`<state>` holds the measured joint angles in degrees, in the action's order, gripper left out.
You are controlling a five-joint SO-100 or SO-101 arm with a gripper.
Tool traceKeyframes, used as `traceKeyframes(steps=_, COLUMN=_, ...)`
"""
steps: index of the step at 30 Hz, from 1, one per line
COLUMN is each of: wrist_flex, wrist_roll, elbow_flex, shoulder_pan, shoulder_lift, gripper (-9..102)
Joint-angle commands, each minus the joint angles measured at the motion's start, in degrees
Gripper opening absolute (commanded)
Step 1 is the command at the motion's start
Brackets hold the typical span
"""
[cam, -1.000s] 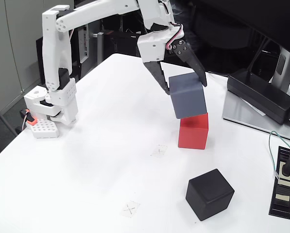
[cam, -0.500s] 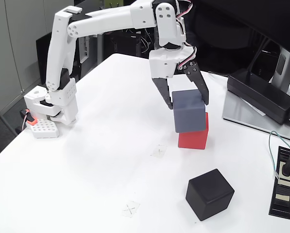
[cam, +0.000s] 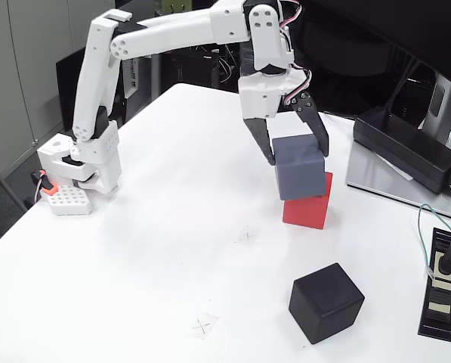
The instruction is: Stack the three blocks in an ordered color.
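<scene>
Gripping the grey block (cam: 299, 168) by its upper edges, the fingers (cam: 301, 153) are closed on it, one dark finger down each side. The grey block sits on top of the red block (cam: 308, 207), and the two appear to touch, though the grey one looks shifted a little toward the left of the fixed view and slightly twisted against the red one, so part of it overhangs. The red block stands on the white counter (cam: 172, 227).

Seen from the red block, the black block (cam: 325, 302) lies well apart on the counter, nearer the camera. The arm's base (cam: 81, 162) stands far off to the left of the red block, and a black power adapter (cam: 406, 147) lies beyond it to the right.

The step in hand looks like placing the second block of the stack. The next move calls for checking that the grey block rests flat and squarely enough on the red one, then opening the fingers gently and lifting straight up so nothing is dragged. After that, the black block must be fetched and set on top of the grey one.
</scene>
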<state>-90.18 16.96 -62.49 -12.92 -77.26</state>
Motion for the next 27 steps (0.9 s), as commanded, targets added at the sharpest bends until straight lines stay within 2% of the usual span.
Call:
traceKeyframes(steps=1, wrist_flex=-0.35, wrist_roll=0.18, elbow_flex=3.25, shoulder_pan=-1.58, shoulder_lift=-0.53, gripper=7)
traceKeyframes(steps=14, wrist_flex=0.00, wrist_roll=0.18, elbow_flex=3.25, shoulder_pan=-1.85, shoulder_lift=0.18, gripper=8)
traceKeyframes(steps=27, wrist_flex=0.26, wrist_roll=0.26, elbow_flex=3.25, shoulder_pan=-1.76, shoulder_lift=0.26, gripper=28)
